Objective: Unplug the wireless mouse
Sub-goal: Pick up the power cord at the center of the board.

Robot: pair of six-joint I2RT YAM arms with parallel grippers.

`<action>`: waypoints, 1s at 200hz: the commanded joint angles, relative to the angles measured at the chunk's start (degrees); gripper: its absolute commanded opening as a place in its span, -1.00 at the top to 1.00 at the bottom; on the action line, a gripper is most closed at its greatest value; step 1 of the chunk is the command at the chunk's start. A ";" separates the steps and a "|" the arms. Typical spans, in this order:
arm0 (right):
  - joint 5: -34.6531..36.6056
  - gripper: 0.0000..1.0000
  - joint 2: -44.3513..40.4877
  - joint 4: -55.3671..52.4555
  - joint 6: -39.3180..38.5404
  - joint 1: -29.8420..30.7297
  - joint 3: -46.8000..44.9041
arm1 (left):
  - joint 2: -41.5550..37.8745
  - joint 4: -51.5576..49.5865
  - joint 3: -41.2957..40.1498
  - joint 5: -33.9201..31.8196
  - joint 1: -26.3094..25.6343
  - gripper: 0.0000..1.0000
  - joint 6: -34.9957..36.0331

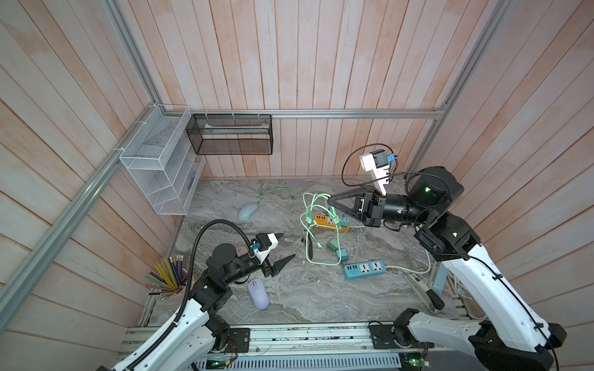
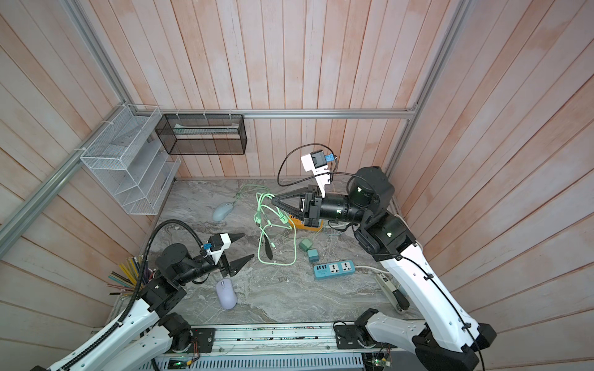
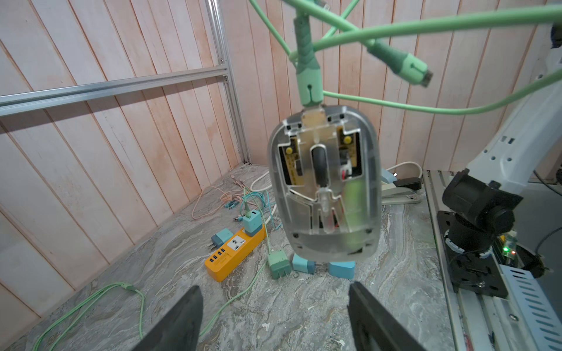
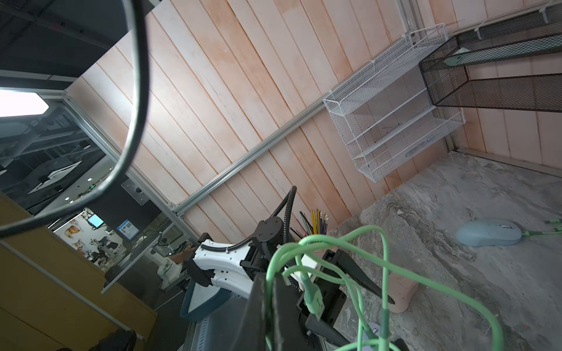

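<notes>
Clear-shelled wireless mouse hangs in the air, nose up, wheel and board visible inside. Mint-green cable plugged into its front end.

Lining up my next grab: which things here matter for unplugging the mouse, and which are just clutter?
Job: clear mouse hanging by green cable; open left gripper; right gripper shut on that cable.
Clutter: purple mouse; blue mouse; orange power strip; blue power strip; pencils.

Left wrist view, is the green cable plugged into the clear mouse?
Yes, the green cable ends in the front of the clear mouse, which hangs from it.
</notes>
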 commanded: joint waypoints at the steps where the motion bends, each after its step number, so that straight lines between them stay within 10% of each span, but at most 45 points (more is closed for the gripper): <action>1: -2.70 1.00 -0.12 5.93 3.43 -0.25 1.68 | 1.16 1.52 2.45 -2.28 -2.06 -0.53 1.11; 200: -4.79 1.00 2.64 16.62 12.24 3.04 -0.58 | 8.50 7.08 7.55 -16.32 -10.17 -0.45 -1.18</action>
